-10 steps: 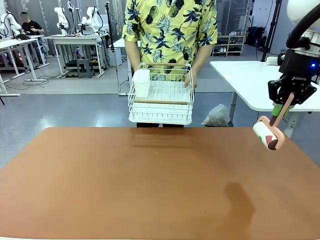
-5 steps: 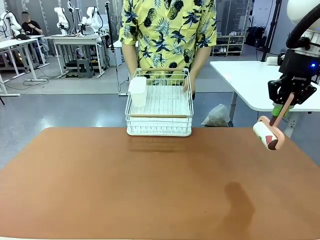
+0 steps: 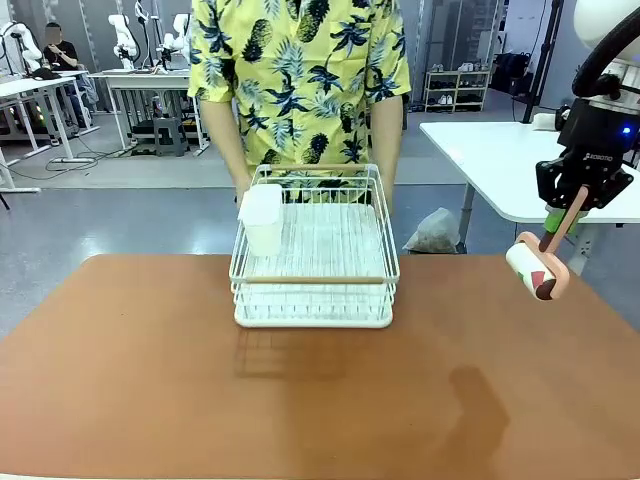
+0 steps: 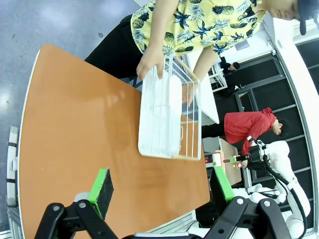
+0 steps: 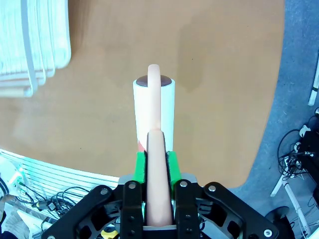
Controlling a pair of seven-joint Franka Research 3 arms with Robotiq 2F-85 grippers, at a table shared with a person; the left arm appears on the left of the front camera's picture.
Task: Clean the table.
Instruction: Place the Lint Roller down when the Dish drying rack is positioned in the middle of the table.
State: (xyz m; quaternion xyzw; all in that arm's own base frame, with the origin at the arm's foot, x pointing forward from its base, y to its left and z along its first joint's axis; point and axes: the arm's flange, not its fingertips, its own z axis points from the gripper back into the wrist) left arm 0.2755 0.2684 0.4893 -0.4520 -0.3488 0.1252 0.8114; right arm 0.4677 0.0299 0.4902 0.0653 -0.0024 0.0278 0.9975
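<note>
Desk: terracotta top, flat and matte, right under both arms. We judge it stiff and heavy. Nothing on it to grip, it just takes rolling pressure, and the matte finish should add some drag. The hold is the roller handle: right jaws are clamped on it, with the roller hanging over the desk's far right, clear of the surface. Left jaws are wide open and empty. A person holds a rack at far-middle, apparently just off the desk, so we'd expect that patch to be blocked.

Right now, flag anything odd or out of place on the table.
The white dish rack stands out: a person holds it over the far middle of the table, while the right gripper holds a lint roller above its right edge. Nothing spilled or damaged.
</note>
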